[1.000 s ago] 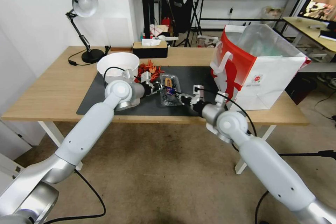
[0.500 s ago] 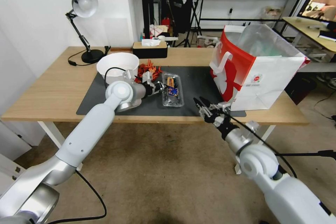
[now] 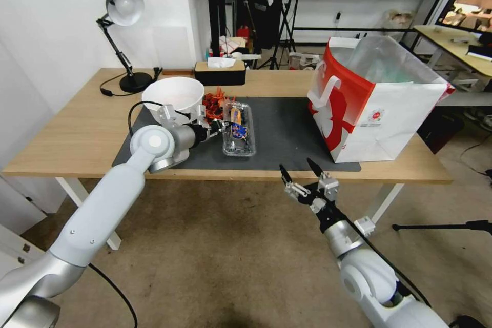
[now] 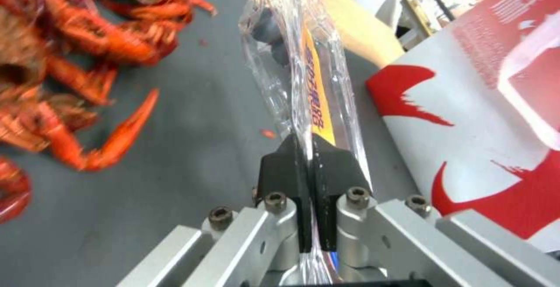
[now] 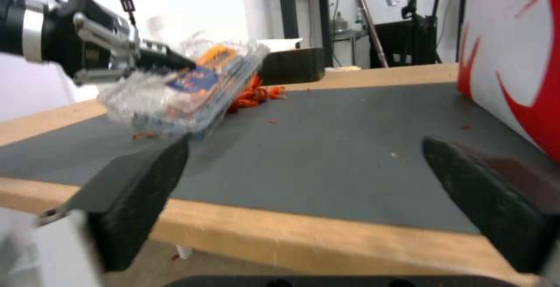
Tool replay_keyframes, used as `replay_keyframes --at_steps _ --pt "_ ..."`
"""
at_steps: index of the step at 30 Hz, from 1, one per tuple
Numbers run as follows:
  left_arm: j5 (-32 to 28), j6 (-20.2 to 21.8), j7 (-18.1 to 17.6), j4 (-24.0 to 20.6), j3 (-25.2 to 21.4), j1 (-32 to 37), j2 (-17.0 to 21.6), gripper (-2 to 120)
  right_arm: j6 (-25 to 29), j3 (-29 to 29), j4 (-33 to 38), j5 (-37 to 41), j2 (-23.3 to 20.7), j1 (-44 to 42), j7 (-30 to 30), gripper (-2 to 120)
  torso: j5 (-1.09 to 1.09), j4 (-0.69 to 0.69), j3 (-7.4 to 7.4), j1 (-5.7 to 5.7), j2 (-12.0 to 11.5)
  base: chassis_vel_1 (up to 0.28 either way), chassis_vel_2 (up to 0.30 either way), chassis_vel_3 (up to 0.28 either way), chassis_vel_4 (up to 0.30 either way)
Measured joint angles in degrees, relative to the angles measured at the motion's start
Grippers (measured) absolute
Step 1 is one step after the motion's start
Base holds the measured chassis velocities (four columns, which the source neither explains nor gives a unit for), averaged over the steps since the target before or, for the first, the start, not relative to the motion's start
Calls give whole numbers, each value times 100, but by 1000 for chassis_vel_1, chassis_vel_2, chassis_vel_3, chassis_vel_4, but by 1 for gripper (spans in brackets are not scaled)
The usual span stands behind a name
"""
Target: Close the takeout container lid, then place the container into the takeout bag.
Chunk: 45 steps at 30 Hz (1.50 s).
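The takeout container (image 3: pixel 239 132), a clear clamshell with dark berries, hangs tilted just over the black mat (image 3: pixel 287 123). Its lid (image 3: pixel 236 119), carrying an orange and blue label, is folded down on the berry half. My left gripper (image 3: pixel 219 128) is shut on the container's near edge; in the left wrist view the black fingers (image 4: pixel 330 169) pinch the plastic rim of the container (image 4: pixel 303 77). My right gripper (image 3: pixel 300 175) stands open in front of the table's front edge, holding nothing. The takeout bag (image 3: pixel 382 105), white with a red side, stands open on the right of the table.
A white bowl (image 3: pixel 173 95) and a heap of red crayfish (image 3: pixel 215 101) lie just behind the left gripper. A desk lamp (image 3: pixel 123 36) and a tissue box (image 3: pixel 220 73) stand at the back. From the right wrist, the container (image 5: pixel 187 90) shows raised off the mat across from the bag (image 5: pixel 513 50).
My right gripper has let go of the container and drawn back off the table, fingers spread. The left gripper has carried the closed container a little to the left and back.
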Motion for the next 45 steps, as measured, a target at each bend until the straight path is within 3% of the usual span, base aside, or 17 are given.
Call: replay_keyframes --at_steps 5,8,10,11,18,21,28,31,33,36,40,45 --pt "259 -216 281 -78 149 -122 43 0 94 48 0 -188 82 -185 1 108 0 0 0 1 0 0 0 0 0" --pt "564 -501 570 -111 290 -309 40 0 133 89 19 -381 199 -355 27 112 0 1 1 1 0 0 0 0 0" --pt "876 -934 946 -88 523 -676 -54 0 169 98 37 -549 304 -510 67 114 0 1 1 1 -1 0 0 0 0" --pt "876 -934 946 -88 523 -676 -54 0 169 98 37 -549 304 -510 67 114 0 1 1 1 -1 0 0 0 0" --pt "1399 -1774 1682 397 1137 -2040 -591 0 228 84 25 -744 485 -726 90 111 2 -1 1 1 -1 0 0 0 0" --pt "1579 -1967 1819 612 1432 -2453 -827 0 230 81 30 -779 524 -763 90 108 0 1 1 1 -1 0 0 0 0" --pt "1876 -2260 1879 951 2071 -2990 -1305 0 248 79 30 -830 582 -811 89 100 2 -1 1 1 -1 0 0 0 0" --pt "2259 -2575 1885 1320 2558 -3300 -1709 0 264 75 29 -863 613 -844 83 100 0 1 1 1 -1 0 0 0 0" --pt "2313 -2617 1882 1394 2606 -3347 -1787 0 265 76 28 -864 615 -847 83 100 0 1 2 1 -1 0 0 0 0" --pt "2623 -2775 1879 1834 2777 -3627 -2321 0 270 87 20 -864 628 -849 80 100 2 1 1 2 -2 0 0 0 0" --pt "2792 -2845 1891 2180 2840 -3841 -2763 0 293 102 -1 -864 640 -859 73 100 3 -2 1 1 -1 0 0 0 0" --pt "3063 -2918 1976 2441 2954 -3957 -3000 0 328 132 -26 -845 627 -872 66 100 2 0 1 1 -1 0 0 0 0"
